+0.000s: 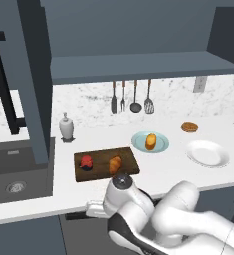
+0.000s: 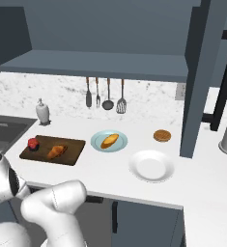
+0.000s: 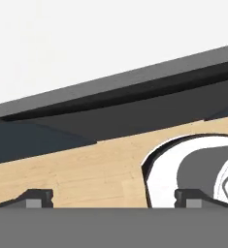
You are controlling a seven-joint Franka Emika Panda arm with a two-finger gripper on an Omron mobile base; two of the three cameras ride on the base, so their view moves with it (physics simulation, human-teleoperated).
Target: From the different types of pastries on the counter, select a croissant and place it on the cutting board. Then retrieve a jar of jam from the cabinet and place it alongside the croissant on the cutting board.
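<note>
The dark brown cutting board (image 1: 129,158) (image 2: 72,144) lies on the white counter (image 1: 163,172). On it the orange-brown croissant (image 1: 115,164) (image 2: 57,151) rests beside the small red jar of jam (image 1: 86,162) (image 2: 33,143), jar to the left. A yellow-orange bun (image 1: 151,141) (image 2: 109,140) sits on a light blue plate, and the flat brown disc pastry (image 1: 189,127) (image 2: 162,135) lies farther right. My arm is folded low in front of the counter. In the hand view my gripper (image 3: 114,198) is open, fingertips (image 3: 38,197) far apart with nothing between them, facing the counter's underside and wooden floor.
An empty white plate (image 1: 207,153) (image 2: 151,165) sits right of the blue one. A soap dispenser (image 1: 65,126) stands behind the board, utensils (image 1: 131,98) hang on the wall, and a sink (image 1: 14,177) lies left. The slate-blue cabinet door (image 1: 36,79) (image 2: 202,72) hangs open over the counter.
</note>
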